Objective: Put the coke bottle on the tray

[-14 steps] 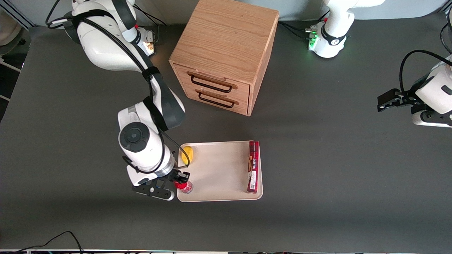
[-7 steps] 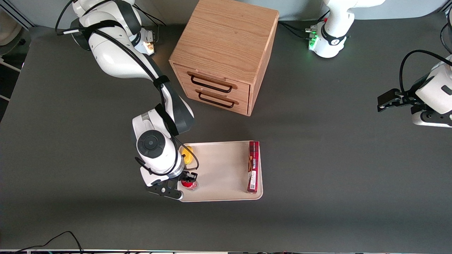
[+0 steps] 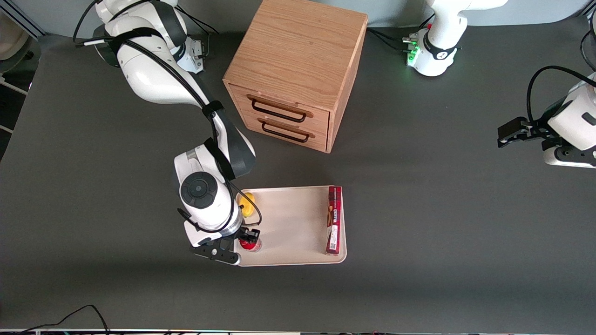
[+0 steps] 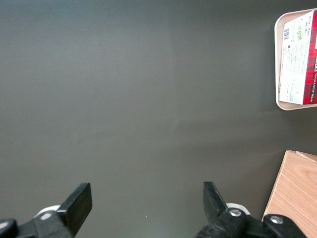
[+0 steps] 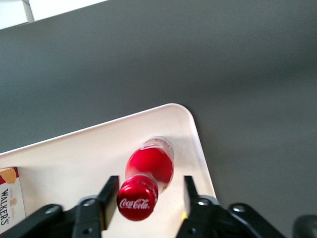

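Note:
The coke bottle (image 3: 249, 244), small and red with a red cap, stands upright on the cream tray (image 3: 288, 223) in the corner nearest the front camera at the working arm's end. In the right wrist view its cap and red body (image 5: 148, 171) sit between the fingers, with the tray's rounded corner (image 5: 183, 116) just past it. My right gripper (image 3: 246, 242) is directly over the bottle. Its fingers (image 5: 110, 196) straddle the cap, with a clear gap on one side, so the gripper (image 5: 149, 196) is open.
A yellow lemon (image 3: 247, 203) lies on the tray close to my wrist. A long dark-red box (image 3: 334, 219) lies along the tray's edge toward the parked arm. The wooden drawer cabinet (image 3: 295, 70) stands farther from the front camera.
A second ago the gripper held the bottle above the tray's corner. It moved down over the tray. In the last half second it has barely shifted.

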Controlling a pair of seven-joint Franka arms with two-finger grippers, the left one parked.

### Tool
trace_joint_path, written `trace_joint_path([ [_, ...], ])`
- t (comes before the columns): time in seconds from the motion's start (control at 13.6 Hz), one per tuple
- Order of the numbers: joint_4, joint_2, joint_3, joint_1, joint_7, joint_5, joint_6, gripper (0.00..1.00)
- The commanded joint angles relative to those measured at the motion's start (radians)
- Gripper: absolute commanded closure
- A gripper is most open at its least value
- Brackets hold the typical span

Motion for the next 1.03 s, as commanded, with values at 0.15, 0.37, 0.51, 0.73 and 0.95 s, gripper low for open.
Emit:
trace_joint_path([
  [0.15,0.026,-0.073,-0.006,-0.008,0.015,-0.01,-0.147,0.0],
  [0.37,-0.02,-0.197,0.018,-0.045,-0.013,0.007,-0.311,0.0],
  [0.51,-0.17,-0.342,0.026,-0.08,-0.072,0.019,-0.345,0.0],
  [0.73,-0.418,-0.554,0.028,-0.147,-0.184,0.052,-0.34,0.0],
  [0.95,-0.583,-0.717,0.029,-0.215,-0.235,0.061,-0.331,0.0],
])
